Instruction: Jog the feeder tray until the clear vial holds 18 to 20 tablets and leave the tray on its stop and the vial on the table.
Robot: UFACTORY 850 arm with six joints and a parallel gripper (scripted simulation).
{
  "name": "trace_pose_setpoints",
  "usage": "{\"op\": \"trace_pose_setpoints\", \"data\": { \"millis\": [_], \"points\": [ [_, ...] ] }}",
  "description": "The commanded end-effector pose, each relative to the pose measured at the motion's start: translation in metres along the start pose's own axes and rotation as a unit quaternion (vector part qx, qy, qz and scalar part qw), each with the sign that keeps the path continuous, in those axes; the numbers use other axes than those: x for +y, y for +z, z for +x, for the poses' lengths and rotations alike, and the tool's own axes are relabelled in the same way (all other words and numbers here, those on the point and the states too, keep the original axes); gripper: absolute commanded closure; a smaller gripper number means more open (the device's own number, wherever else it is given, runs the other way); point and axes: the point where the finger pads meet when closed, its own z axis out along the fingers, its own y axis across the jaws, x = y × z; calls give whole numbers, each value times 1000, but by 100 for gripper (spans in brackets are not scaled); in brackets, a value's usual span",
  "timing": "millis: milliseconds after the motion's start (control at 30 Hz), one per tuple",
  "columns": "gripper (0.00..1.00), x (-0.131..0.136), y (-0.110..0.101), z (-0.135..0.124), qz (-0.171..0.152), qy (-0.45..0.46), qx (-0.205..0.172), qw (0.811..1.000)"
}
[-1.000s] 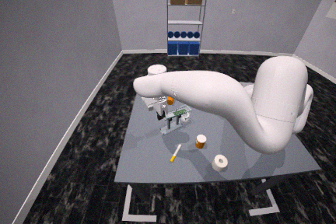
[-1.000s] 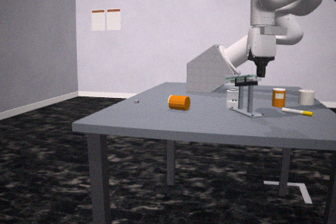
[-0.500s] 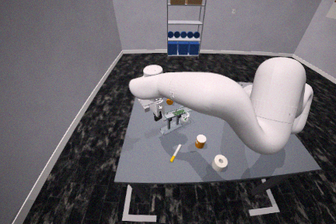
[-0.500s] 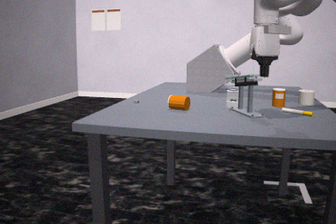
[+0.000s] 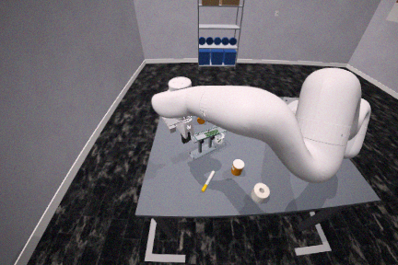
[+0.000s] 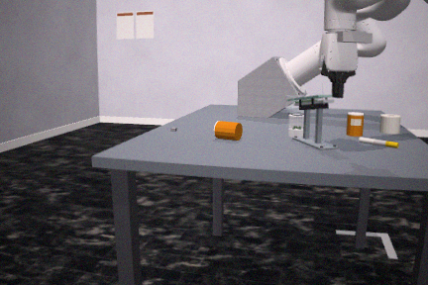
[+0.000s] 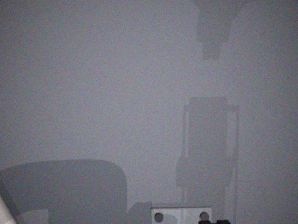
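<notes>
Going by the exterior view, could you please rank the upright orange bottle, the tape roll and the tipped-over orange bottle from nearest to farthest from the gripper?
1. Upright orange bottle, just right of the shut gripper.
2. Tape roll, farther right.
3. Tipped-over orange bottle, far off to the left.

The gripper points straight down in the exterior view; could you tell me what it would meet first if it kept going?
Most likely the feeder tray: the shut gripper hangs at its right end, level with it. Depth is unclear, so it might pass beside the tray to the table.
</notes>
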Motion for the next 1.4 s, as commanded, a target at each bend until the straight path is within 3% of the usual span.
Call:
{"op": "trace_pose_setpoints", "data": {
  "millis": [0,400,733,1033,1200,1367],
  "points": [
    [100,0,-1,1,-1,0,1,1000],
    [100,0,-1,0,-1,0,1,1000],
    [100,0,4,-26,-1,0,1,1000],
    [100,0,4,-28,-1,0,1,1000],
    [100,0,-1,0,-1,0,1,1000],
    [100,0,-1,1,-1,0,1,1000]
  ]
}}
